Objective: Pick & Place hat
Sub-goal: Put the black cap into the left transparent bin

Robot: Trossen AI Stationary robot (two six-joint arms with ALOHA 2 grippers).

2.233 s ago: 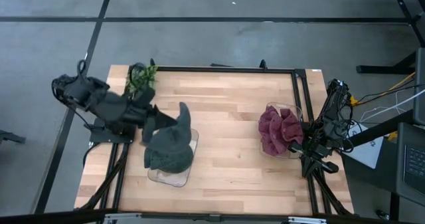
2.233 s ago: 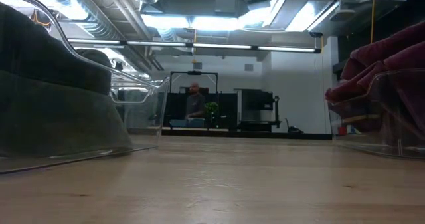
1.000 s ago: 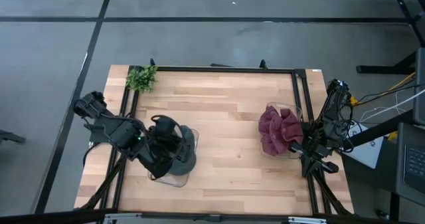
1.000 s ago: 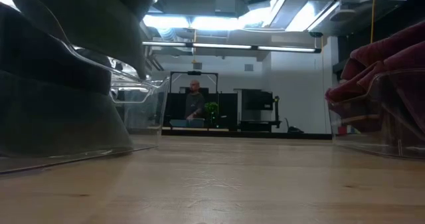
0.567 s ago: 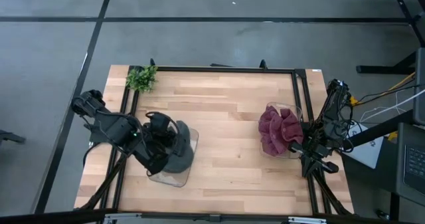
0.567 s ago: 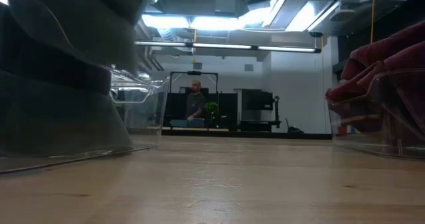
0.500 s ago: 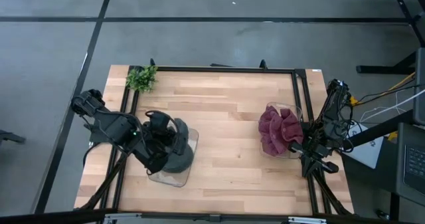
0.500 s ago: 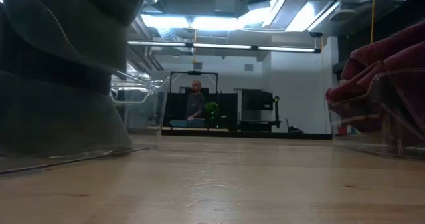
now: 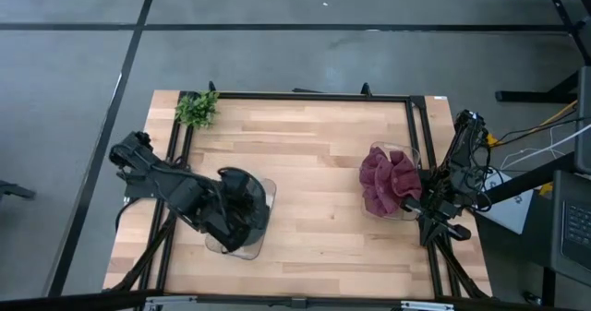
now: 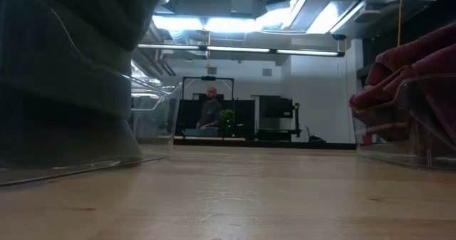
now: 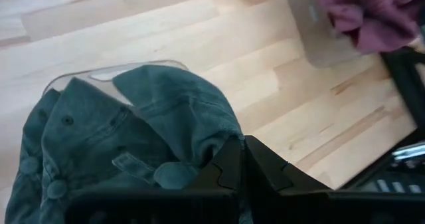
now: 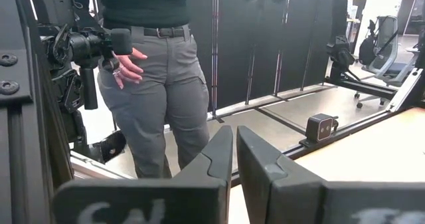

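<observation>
Hat (image 11: 133, 131) directly under closed left tool (image 11: 240, 159)

Counts by kind, all views combined:

- Robot arms: two, each ending in one two-finger gripper, namely left gripper (image 11: 240, 159) and right gripper (image 12: 234, 151).
- Hats: several, namely dark green hats (image 9: 242, 207) and maroon hats (image 9: 387, 181).
- Clear plastic trays: two, namely left tray (image 9: 234, 247) under the green hats and right tray (image 10: 417, 119) holding the maroon hats.
- Wooden table (image 9: 319, 154): one.
- Small green plant (image 9: 196, 109): one, at a table corner.
- Persons: two, namely one distant person (image 10: 210, 110) in the low view and one standing person (image 12: 151, 71) in the right wrist view.
</observation>
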